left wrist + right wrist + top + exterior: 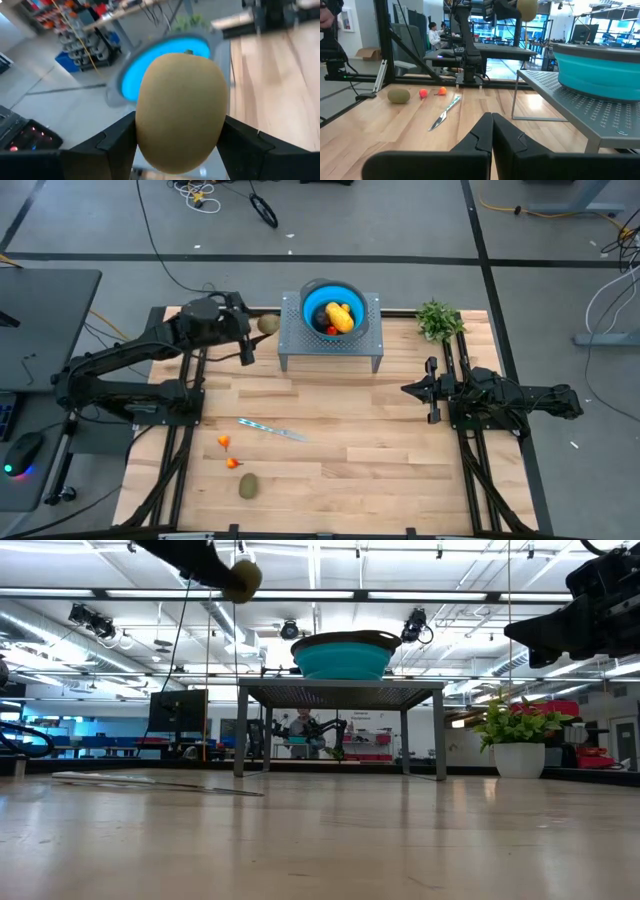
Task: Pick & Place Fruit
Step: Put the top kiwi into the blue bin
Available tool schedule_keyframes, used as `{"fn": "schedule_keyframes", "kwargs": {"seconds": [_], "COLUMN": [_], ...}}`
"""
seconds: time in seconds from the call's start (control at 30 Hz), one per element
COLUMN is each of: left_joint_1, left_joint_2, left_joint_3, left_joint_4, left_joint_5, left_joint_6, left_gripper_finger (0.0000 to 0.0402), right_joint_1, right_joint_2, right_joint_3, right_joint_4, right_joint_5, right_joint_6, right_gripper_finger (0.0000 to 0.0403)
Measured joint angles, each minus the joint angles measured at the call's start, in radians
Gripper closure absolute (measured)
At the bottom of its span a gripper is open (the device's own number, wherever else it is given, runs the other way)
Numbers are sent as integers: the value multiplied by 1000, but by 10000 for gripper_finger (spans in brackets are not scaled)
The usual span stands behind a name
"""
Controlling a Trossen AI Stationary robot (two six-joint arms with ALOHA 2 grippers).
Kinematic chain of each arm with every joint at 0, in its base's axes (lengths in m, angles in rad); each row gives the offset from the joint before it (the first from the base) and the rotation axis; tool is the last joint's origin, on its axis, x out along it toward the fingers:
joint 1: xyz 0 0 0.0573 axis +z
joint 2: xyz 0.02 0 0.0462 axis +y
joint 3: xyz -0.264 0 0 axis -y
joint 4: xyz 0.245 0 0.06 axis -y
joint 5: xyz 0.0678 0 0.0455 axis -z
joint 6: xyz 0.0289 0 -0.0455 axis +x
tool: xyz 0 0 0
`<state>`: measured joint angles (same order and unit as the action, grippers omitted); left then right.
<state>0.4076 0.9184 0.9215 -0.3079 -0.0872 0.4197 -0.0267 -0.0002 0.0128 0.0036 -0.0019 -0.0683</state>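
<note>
Left tool (262, 326) clamped on a kiwi (181, 111), long axis crosswise to fingers, beside the bowl (312, 298); right tool (408, 390) closed, empty

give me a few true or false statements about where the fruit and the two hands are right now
1. The left hand grips a kiwi. True.
2. The blue bowl is empty. False: it holds a yellow-orange fruit and something red.
3. The right hand holds the knife. False: it is shut on nothing, and the knife lies on the table.
4. A second kiwi lies on the table near two small red-orange fruits. True.
5. The bowl sits on a raised metal stand. True.
</note>
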Motion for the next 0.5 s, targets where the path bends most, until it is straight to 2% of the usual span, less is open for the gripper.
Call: {"fn": "schedule_keyframes", "kwargs": {"seconds": [0.2, 0.5], "left_joint_1": [0, 0], "left_joint_2": [0, 0], "left_joint_3": [0, 0], "left_joint_4": [72, 97], "left_joint_5": [3, 2], "left_joint_6": [-19, -9], "left_gripper_finger": [157, 157], "right_joint_1": [0, 0], "right_joint_2": [0, 0], "right_joint_3": [0, 0], "right_joint_4": [0, 0], "right_joint_5": [0, 0], "right_joint_6": [0, 0], "right_gripper_finger": [396, 396]}}
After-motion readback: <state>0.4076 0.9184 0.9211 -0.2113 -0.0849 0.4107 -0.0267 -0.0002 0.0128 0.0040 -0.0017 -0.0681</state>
